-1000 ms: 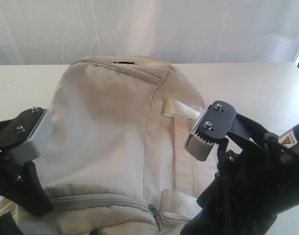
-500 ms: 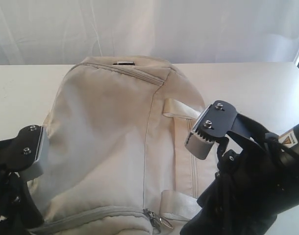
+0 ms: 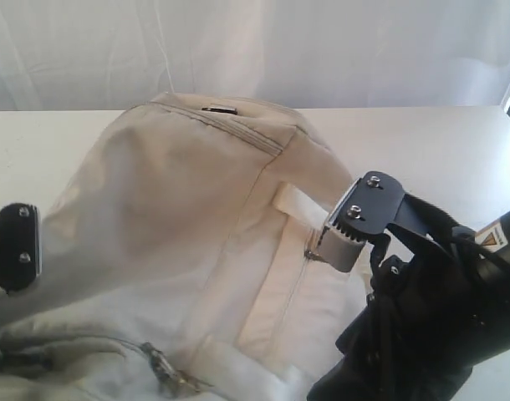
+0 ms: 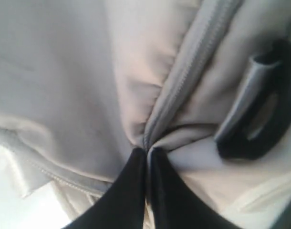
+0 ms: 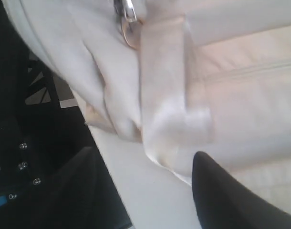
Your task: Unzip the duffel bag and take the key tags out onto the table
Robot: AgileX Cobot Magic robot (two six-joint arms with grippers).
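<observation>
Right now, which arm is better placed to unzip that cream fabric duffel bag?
The right. The open right end effector sits beside the small metal zipper pull, free to grab it. The left end effector is shut, pinching the cream fabric duffel bag beside a grey zipper, pulling it to the left.

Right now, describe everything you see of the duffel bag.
The duffel bag is cream-beige soft fabric, slumped and creased on the white table. Its grey zippers look closed, with metal pulls showing. Pale webbing handles lie flat on it, and a black ring shows near the fold that the left hand pinches at a zipper.
</observation>
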